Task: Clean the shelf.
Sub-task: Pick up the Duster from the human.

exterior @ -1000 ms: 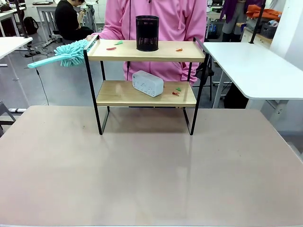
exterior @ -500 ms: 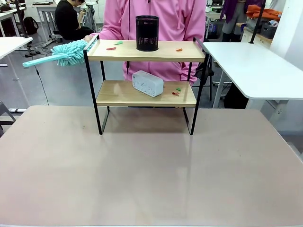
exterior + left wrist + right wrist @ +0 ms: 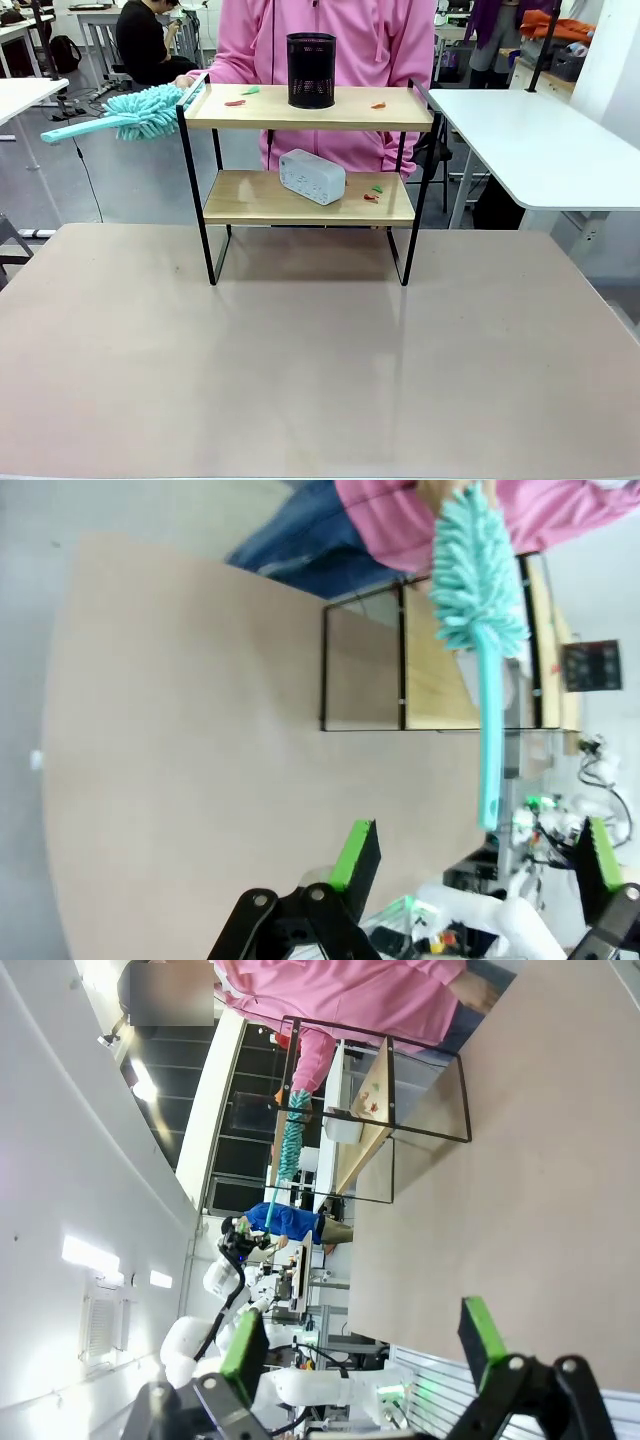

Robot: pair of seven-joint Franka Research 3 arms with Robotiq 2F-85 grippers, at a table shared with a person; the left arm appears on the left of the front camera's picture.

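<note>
across the table [image 3: 300, 380], the shelf [image 3: 270, 119] has two pale boards, black frame; left end effector [image 3: 480, 870], right end effector [image 3: 362, 1345] apart.

The right claw [image 3: 360, 1338] stands wide apart, with the shelf [image 3: 365, 1145] sideways on the tan tabletop [image 3: 520, 1190] beyond.

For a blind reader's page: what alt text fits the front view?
A person in a pink top stands behind a two-tier shelf on a tan table, holding a teal duster by the top board's left end. A black mesh cup and red and green scraps sit on top; a white box and more scraps lie on the lower board.
</note>
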